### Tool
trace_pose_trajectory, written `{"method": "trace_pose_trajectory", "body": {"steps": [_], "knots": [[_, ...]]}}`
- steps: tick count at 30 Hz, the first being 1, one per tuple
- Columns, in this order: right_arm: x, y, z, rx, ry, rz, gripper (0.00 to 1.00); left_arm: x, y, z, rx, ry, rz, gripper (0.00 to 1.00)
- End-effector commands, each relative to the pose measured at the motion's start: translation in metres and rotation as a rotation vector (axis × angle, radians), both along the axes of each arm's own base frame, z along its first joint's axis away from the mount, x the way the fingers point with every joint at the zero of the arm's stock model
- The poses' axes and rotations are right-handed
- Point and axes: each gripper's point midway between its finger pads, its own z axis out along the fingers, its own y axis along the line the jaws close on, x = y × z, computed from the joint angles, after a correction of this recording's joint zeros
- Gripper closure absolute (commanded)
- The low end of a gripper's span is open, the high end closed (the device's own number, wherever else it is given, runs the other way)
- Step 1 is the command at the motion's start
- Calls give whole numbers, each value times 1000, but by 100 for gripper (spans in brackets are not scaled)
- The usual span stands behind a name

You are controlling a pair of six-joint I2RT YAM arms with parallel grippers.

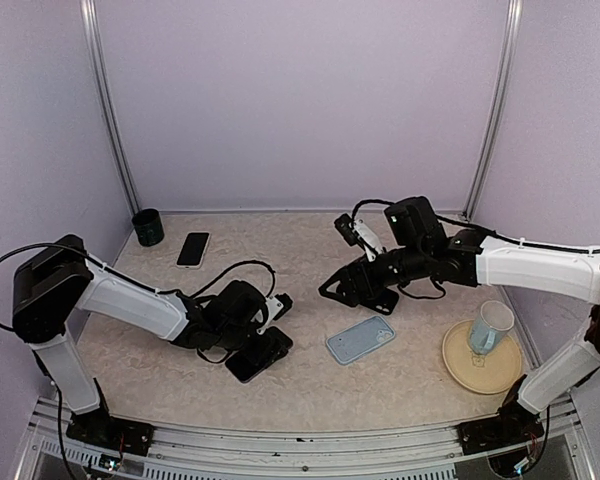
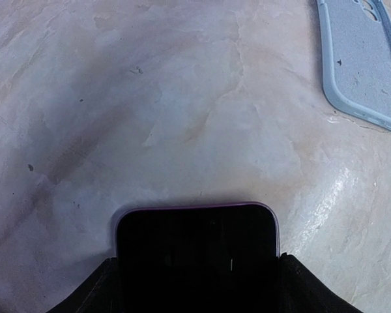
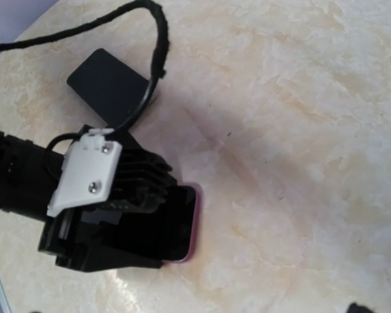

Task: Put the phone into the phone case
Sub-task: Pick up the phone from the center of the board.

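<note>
Two fingers (image 2: 98, 293) of left gripper (image 2: 199, 287) closed against both long sides of the dark phone (image 2: 195, 241), lying flat on the table (image 1: 310, 395) near the front. Just to its right, apart: light blue phone case (image 1: 360, 340), open side up. Farther back, right gripper (image 1: 330, 290) spread wide, holding nothing.

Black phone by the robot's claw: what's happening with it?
The left gripper is down over the phone, which lies flat on the table, with a finger at each side. It is squeezing the phone. The light blue phone case lies empty, open side up, a little to the right, so the phone is not in it yet. The right gripper hangs open above the table near the case, holding nothing.
</note>
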Motion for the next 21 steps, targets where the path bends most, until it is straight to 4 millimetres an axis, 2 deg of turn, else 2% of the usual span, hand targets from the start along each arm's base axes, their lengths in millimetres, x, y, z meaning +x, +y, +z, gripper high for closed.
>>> {"method": "trace_pose_trajectory", "body": {"steps": [1, 6, 21], "knots": [[-3, 7, -8, 13, 44, 16, 0, -20, 21, -26, 82, 60, 5, 43], [-5, 11, -21, 8, 107, 20, 0, -16, 15, -12, 51, 4, 9, 45], [-16, 28, -47, 73, 290, 55, 1, -9, -8, 60, -119, -170, -16, 51]]}}
